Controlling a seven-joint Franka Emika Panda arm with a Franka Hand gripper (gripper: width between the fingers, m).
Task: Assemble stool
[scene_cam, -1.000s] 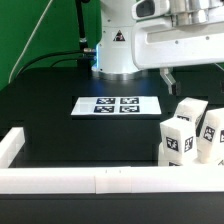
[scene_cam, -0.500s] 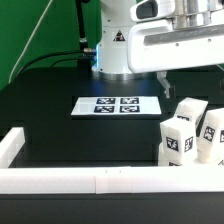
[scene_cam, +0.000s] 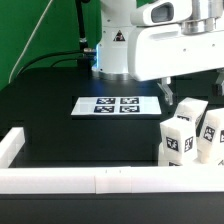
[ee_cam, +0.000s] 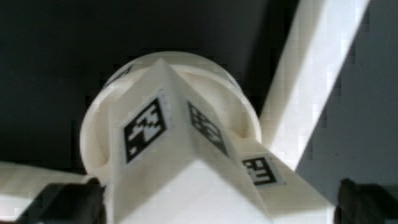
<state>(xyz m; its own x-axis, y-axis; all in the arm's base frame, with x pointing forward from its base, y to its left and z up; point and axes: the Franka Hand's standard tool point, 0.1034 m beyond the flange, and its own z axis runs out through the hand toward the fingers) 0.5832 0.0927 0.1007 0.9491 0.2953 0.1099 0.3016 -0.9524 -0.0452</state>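
wrist view: a leg lies between the wide-apart fingers of the released gripper, seat disc beyond.

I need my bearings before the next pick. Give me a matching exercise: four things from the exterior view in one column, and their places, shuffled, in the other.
Things
1. marker board
2. stool legs
3. rail
4. arm's base

Places
A. standing in a cluster at the exterior view's right, just behind the rail
B. at the back, behind the marker board
C. lying flat mid-scene on the black table
D. along the table's near edge

Pairs: 1-C, 2-A, 3-D, 4-B
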